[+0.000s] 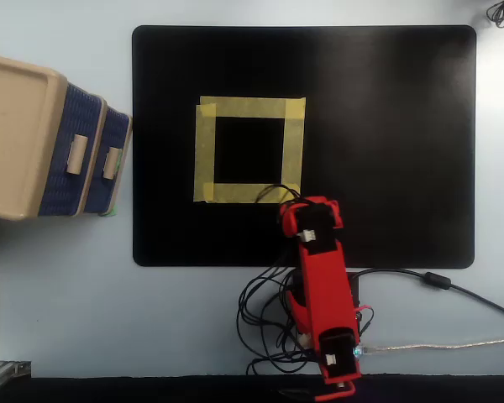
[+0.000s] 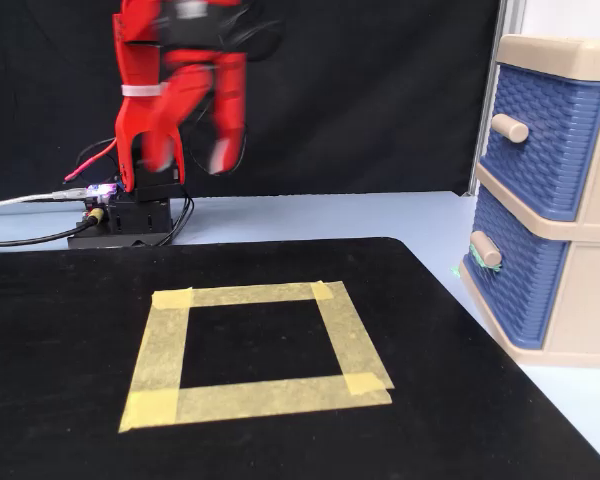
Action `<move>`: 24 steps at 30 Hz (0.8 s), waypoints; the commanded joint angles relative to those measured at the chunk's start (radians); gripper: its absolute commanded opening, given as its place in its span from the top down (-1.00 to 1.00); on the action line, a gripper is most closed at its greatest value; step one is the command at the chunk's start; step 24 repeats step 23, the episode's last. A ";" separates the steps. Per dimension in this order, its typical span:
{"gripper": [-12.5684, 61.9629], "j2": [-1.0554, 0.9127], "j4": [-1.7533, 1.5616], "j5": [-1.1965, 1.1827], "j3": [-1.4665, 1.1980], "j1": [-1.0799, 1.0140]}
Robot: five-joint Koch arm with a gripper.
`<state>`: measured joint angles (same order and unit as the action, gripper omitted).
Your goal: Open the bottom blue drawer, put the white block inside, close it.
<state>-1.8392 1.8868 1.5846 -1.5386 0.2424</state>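
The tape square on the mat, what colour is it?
Pale yellow tape square, clearest in the fixed view.

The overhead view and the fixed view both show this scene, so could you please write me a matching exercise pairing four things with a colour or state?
Things:
1. bottom blue drawer
2. tape square
3. mat
4. arm

Descriptions:
A. black, covering most of the table
B. pushed shut in the beige cabinet
C. red, folded back above its base
D. yellow, stuck on the mat, nothing inside it

Pairs: 1-B, 2-D, 3-A, 4-C
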 commanded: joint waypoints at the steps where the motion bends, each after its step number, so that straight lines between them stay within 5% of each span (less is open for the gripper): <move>1: -0.25 -0.140 -0.086 -0.124 -0.103 -0.057; 9: -0.26 -0.509 -0.382 -0.189 -0.930 -0.135; 24: -0.26 -0.511 -0.259 -0.163 -0.945 -0.163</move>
